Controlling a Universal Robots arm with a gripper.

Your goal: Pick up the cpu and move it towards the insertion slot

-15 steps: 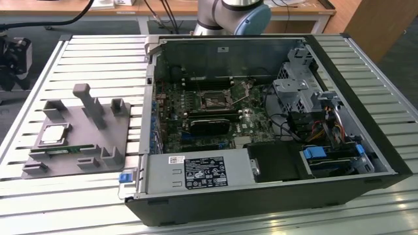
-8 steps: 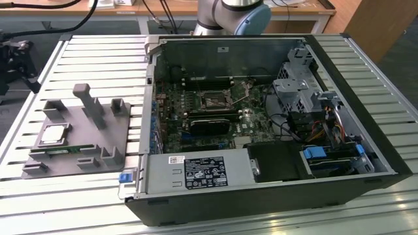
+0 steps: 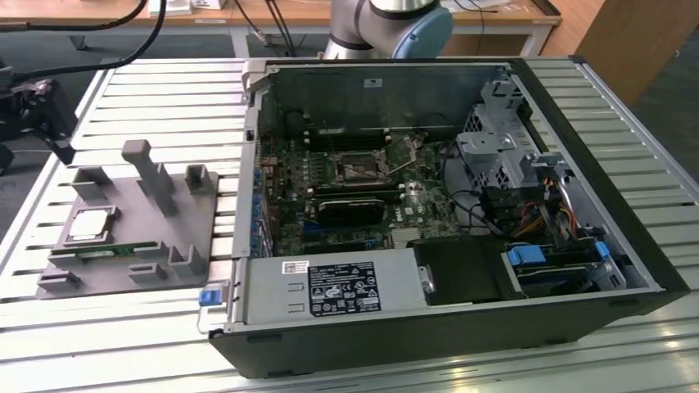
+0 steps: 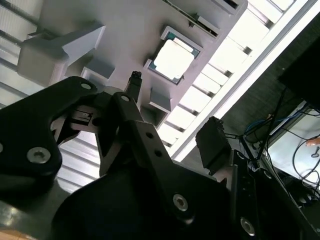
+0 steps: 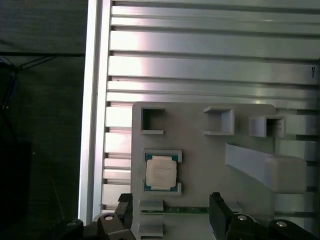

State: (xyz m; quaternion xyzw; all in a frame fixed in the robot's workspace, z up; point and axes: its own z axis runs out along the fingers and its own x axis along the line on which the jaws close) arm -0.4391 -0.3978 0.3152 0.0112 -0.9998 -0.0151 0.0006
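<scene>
Your gripper [image 5: 170, 210] hangs jaws wide, empty, to straddle the cpu [image 5: 161, 172] seated in its fixture [image 5: 200, 165] brackets.

A grey holder plate [image 3: 202, 225] with raised blocks lies on the slatted metal table [image 3: 110, 332], with a narrow green memory stick [image 3: 106, 251] seated in it. Just beside it, toward the exterior view's right, lies an open black computer case [image 3: 437, 340]. Inside are a labelled power supply [image 3: 327, 288] and orange cables [image 3: 535, 217] below a metal drive cage [image 3: 497, 151].
</scene>
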